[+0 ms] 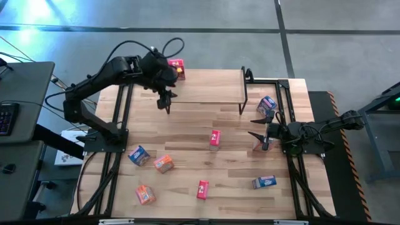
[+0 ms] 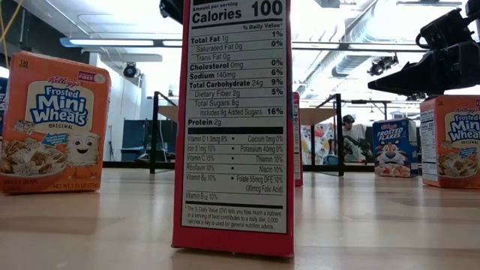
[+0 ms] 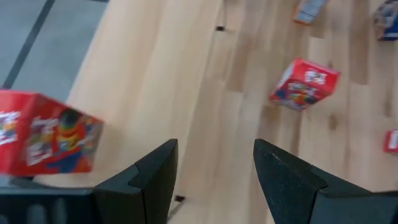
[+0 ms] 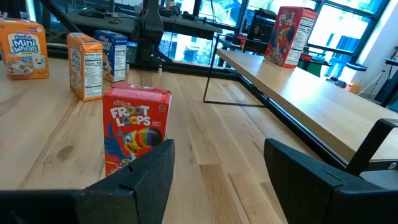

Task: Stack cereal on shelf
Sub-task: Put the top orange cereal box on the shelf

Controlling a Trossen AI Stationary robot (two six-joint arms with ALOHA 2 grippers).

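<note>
The left gripper (image 1: 167, 104) hangs over the shelf (image 1: 206, 87) edge, fingers apart, holding nothing. The right gripper (image 1: 261, 127) is parted and empty near a red box (image 1: 215, 138).

One red cereal box (image 1: 177, 67) upright on shelf (image 1: 212, 87) (left end), others scattered

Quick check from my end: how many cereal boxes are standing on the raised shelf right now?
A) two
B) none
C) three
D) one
D: only one red cereal box stands on the shelf, at its far left corner by the left gripper, whose fingers are open and empty; the other boxes are on the tabletop.
</note>
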